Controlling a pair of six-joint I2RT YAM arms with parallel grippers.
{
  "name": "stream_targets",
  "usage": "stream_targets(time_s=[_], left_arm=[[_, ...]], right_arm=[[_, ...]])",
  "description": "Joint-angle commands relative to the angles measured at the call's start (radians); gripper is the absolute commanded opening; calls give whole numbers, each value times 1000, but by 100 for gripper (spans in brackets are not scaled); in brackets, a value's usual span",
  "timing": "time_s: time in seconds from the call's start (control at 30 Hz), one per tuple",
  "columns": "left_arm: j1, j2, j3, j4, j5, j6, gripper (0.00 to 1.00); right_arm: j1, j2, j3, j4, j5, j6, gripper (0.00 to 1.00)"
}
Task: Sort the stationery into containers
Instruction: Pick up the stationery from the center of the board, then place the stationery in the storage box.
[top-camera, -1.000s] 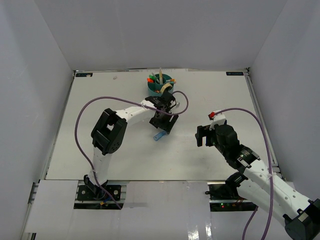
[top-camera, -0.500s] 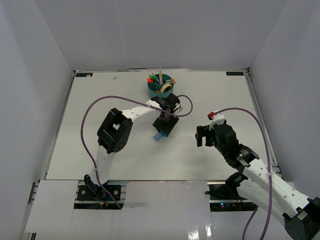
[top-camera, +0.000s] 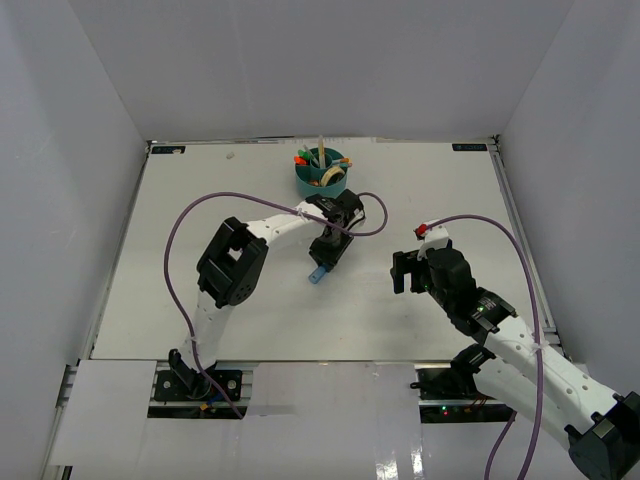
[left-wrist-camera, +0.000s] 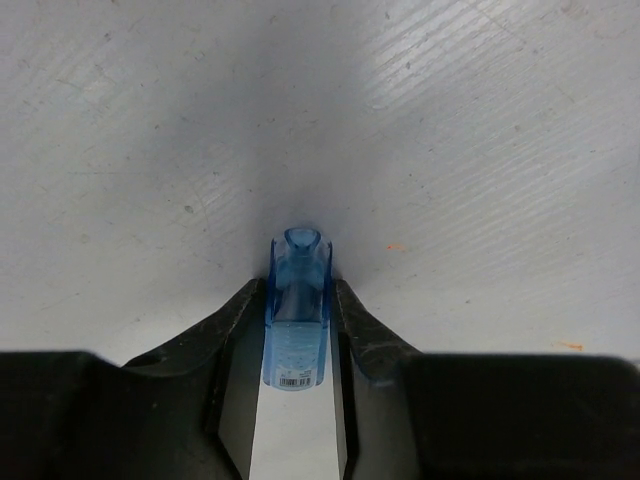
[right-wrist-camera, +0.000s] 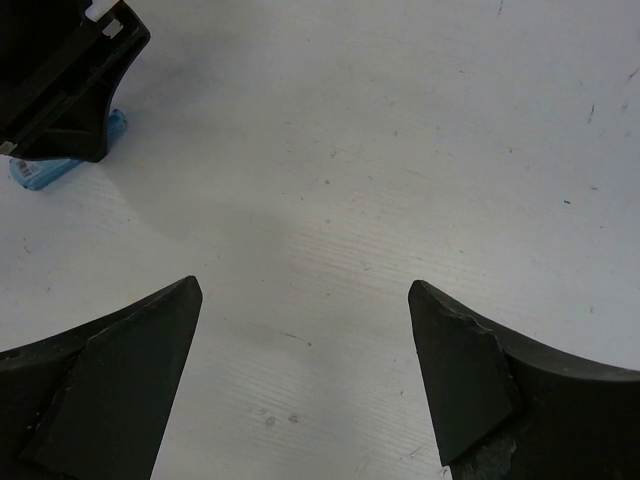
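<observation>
Left of centre on the white tabletop (top-camera: 180, 220), my left gripper (top-camera: 322, 262) reaches down over a small light-blue translucent plastic clip (left-wrist-camera: 297, 330), which lies flat on the surface. Seen from the left wrist, its two black fingers (left-wrist-camera: 235, 330) press against the clip's long sides, one on each, so this gripper is clamped on the clip. The clip's rounded end sticks out past the fingertips, and its other end, with a small white label, sits back between them. Beyond that gripper, near the far edge of the tabletop, stands the round teal plastic desk organizer (top-camera: 312, 186), apart from the clip. It holds several things upright or leaning: a pale thin stick (top-camera: 321, 143), an orange-capped item (top-camera: 299, 158), and a beige tape ring (top-camera: 335, 174) propped at its near-right rim. To the right, my right gripper (right-wrist-camera: 300, 300) hovers above bare tabletop with its fingers spread wide and nothing between them. From its wrist view, the clip and the black tip of my left gripper show in the upper left corner, well apart from my right fingers.
</observation>
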Motion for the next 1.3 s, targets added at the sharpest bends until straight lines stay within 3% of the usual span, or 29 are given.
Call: stream_targets(time_s=[0.0,0.1,0.3,0.5,0.53,0.7,0.97,1.27], left_arm=[[3,-42,22,23,-55,-15,30],[24,-106,13,92,-67,-16,25],[93,-280,-65,385,-150,28,24],[240,-434,-283,891,-92,34,24],[256,-463,-315,1046,-76,34,24],[319,-464,-429,1417,-23,39,22],[347,-356,-449,1643,40,14,23],[362,-304,-521,1767,77,14,24]], right_arm=[[-5,-6,1,23,18,-3,90],[-5,-9,2,23,21,-3,90],[-5,-9,2,30,19,-7,91],[-5,-13,5,31,21,-11,91],[-5,-14,7,31,21,-13,91],[-5,-22,1,33,23,-13,91],[-5,-23,-1,33,33,-16,91],[-5,-28,1,34,26,-25,91]])
